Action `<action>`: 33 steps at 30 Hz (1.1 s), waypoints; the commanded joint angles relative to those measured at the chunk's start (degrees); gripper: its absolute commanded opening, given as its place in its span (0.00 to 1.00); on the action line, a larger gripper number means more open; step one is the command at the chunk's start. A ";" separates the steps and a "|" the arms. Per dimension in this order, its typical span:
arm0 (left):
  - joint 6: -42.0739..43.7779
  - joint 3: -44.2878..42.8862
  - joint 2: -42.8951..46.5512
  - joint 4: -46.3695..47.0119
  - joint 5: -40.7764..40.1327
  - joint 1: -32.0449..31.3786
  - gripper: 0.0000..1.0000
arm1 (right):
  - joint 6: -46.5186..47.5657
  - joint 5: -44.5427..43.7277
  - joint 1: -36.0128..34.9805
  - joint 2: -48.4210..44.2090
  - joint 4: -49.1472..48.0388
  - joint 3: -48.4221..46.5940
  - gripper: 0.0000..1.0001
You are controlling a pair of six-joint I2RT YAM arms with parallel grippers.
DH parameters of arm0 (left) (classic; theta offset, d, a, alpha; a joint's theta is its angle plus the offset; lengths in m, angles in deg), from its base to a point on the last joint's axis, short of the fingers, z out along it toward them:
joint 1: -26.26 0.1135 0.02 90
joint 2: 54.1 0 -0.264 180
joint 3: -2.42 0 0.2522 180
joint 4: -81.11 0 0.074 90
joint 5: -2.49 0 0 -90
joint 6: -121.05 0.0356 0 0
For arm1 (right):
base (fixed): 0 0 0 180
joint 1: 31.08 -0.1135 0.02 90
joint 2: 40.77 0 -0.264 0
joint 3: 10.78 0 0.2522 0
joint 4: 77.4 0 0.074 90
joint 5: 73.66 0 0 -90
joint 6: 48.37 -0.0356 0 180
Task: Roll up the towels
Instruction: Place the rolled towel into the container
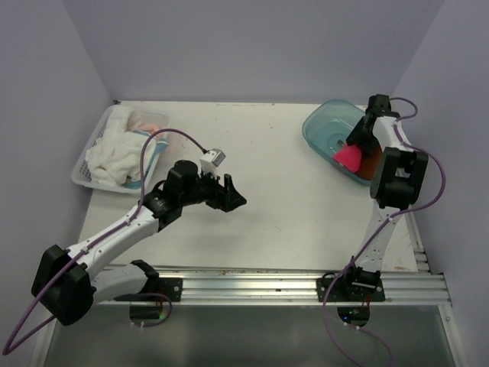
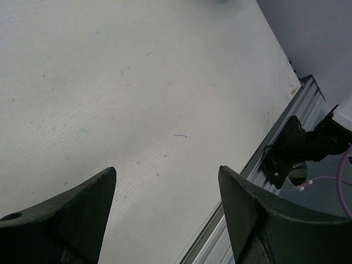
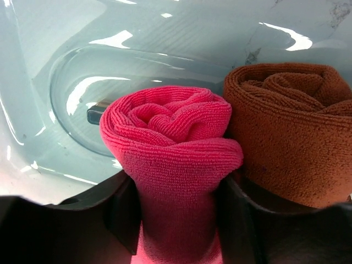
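The pink-red towel (image 3: 170,126) is a tight roll standing end-up between the fingers of my right gripper (image 3: 177,190), which is opening inside the pale blue bowl (image 3: 165,44). The rust-brown towel (image 3: 286,126), also rolled, leans against it on the right. From above, the right gripper (image 1: 357,145) reaches into the bowl (image 1: 317,126) at the back right, with the pink towel (image 1: 348,158) and the brown towel (image 1: 372,162) below it. My left gripper (image 1: 235,193) hovers open over bare table near the middle, and its jaws (image 2: 166,169) hold nothing.
A white basket (image 1: 85,164) at the back left holds white cloths with pale blue trim. A metal rail (image 1: 267,287) runs along the table's near edge, seen also as the rail (image 2: 242,220) in the left wrist view. Purple walls close in the back and sides.
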State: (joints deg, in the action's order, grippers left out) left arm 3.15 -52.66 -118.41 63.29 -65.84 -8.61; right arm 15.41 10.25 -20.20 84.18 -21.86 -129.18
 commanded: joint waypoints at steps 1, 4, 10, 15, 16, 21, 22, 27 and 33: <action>0.39 0.89 1.21 0.45 -0.40 0.42 0.79 | -0.68 -0.42 -0.24 -3.65 -0.73 3.29 0.54; 0.65 0.72 1.21 0.36 -0.40 0.51 0.79 | -1.20 -0.15 -0.15 -5.06 -1.35 5.14 0.66; 1.18 0.54 1.21 0.10 -0.40 0.42 0.79 | -1.91 -0.15 -0.15 -7.78 -1.96 7.34 0.71; 1.36 0.54 1.21 0.10 -0.58 0.42 0.79 | -2.61 -0.15 -0.15 -10.68 -2.40 8.57 0.72; 1.27 0.54 1.21 0.10 -0.58 0.42 0.79 | -2.61 -0.24 -0.15 -11.04 -2.14 8.75 0.72; 1.97 0.45 1.21 0.01 -0.67 0.42 0.79 | -3.05 -1.56 -0.15 -11.66 -0.04 8.23 0.73; 2.06 0.45 1.30 0.01 -0.67 0.42 0.79 | -2.96 -1.91 -0.15 -11.48 0.93 8.05 0.73; 2.50 0.45 1.38 -0.16 -0.84 0.42 0.79 | -3.49 -3.14 -0.15 -12.71 1.55 9.54 0.74; 3.29 0.45 2.17 -0.95 -1.63 0.42 0.79 | -3.67 -5.07 -0.15 -18.14 0.94 11.82 0.74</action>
State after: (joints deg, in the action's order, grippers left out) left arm 4.79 -52.66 -117.93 62.49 -66.41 -8.61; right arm 12.27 7.87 -20.20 72.68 -22.10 -117.75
